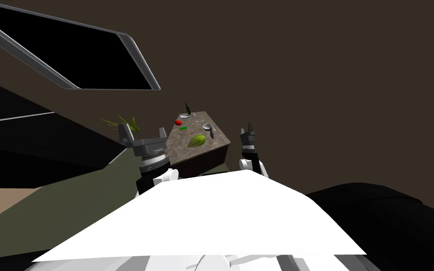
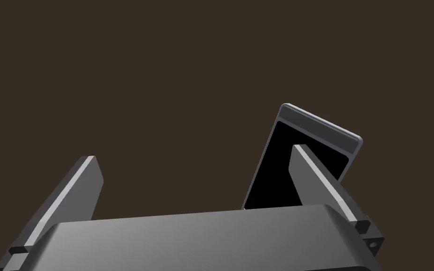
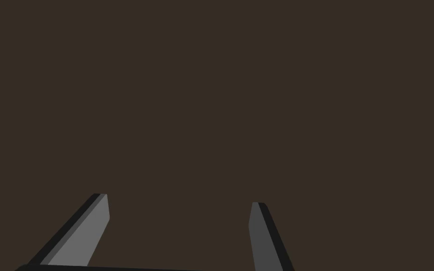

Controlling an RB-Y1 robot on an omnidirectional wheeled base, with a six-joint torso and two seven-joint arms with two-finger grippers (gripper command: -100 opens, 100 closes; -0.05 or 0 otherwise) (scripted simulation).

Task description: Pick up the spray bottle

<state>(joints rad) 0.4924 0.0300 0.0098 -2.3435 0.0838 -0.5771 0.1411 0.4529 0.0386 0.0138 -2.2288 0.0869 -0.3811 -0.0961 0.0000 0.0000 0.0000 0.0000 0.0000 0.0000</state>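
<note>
The spray bottle (image 1: pixel 187 109) is read as the dark grey, upright shape near the right edge of the table (image 1: pixel 181 147). It is too small to make out a trigger or nozzle, so the identification rests on its outline alone. It stands free, well apart from both grippers.

Other items on the mottled brown table top:
- A pale flat dish (image 1: pixel 184 115) lies just beside a slim, dark bottle at the far edge; its contents cannot be told.
- A red round item (image 1: pixel 178 122) and a small green item (image 1: pixel 183 128) lie nearer the middle.
- A grey round utensil (image 1: pixel 208 127) lies toward the right edge, its form unclear.
- A light green leafy item (image 1: pixel 196 140) lies nearest the robot.

The table's near left corner is hidden behind the left arm.

The left gripper (image 1: pixel 144 135) is raised in front of that corner, short of the top. In the left wrist view the left gripper (image 2: pixel 193 153) has its two fingers spread wide with nothing between them. The right gripper (image 1: pixel 247 129) is raised just off the table's right side. The head view shows it edge-on, so the gap cannot be read there. In the right wrist view the right gripper (image 3: pixel 179 199) has its fingers apart and holds nothing.

A green plant (image 1: pixel 125 123) shows left of the table, partly covered by the left gripper. A grey-framed panel (image 1: pixel 138 56) with a black area inside is cut off by the head view's upper left edge. A black rounded mass (image 1: pixel 381 202) is cut off at the lower right; what it is cannot be told.
</note>
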